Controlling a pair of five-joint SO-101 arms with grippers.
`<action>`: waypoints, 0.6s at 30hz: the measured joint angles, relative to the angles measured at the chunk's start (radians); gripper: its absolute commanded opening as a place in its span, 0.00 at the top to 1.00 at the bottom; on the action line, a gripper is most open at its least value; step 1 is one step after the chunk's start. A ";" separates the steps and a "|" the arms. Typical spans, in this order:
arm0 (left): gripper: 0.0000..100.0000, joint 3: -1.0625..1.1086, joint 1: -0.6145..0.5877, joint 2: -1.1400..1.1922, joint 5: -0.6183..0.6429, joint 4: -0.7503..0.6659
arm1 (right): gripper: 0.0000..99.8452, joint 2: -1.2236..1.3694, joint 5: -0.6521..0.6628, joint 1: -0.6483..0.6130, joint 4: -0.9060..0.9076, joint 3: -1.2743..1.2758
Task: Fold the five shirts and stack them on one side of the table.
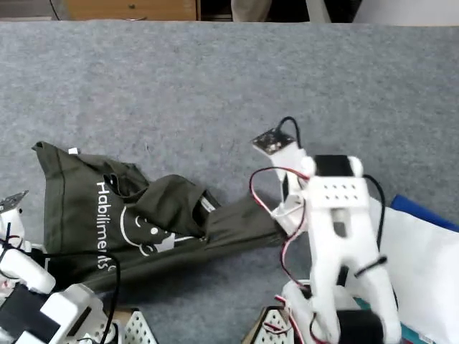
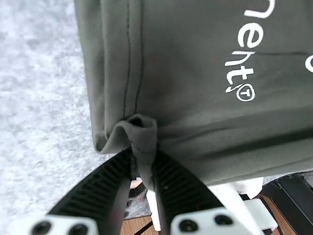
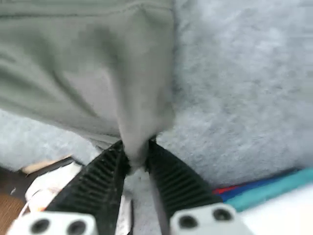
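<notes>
The dark olive cloth shirt (image 1: 165, 222) is looking matt and soft. The grey table (image 1: 215, 86) is showing a rough, felt-like nap. The left end effector's (image 2: 143, 156) ribbed black plastic fingers (image 2: 173, 182) are looking matt.

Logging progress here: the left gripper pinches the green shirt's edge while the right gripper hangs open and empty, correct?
Not quite. The right gripper is also shut on the green shirt, as the right wrist view shows. The left gripper does pinch its edge.

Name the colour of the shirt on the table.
The shirt is dark olive green with white print; high view.
</notes>
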 measured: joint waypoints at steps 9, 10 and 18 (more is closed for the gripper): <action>0.98 -0.002 0.000 0.000 0.000 -0.009 | 0.74 -0.126 -0.083 -0.072 -0.009 -0.175; 0.98 -0.002 0.000 0.000 0.000 -0.009 | 0.75 -0.120 -0.109 -0.112 -0.009 -0.209; 0.98 -0.002 0.000 0.000 0.000 -0.011 | 0.76 0.180 -0.269 -0.493 -0.018 -0.439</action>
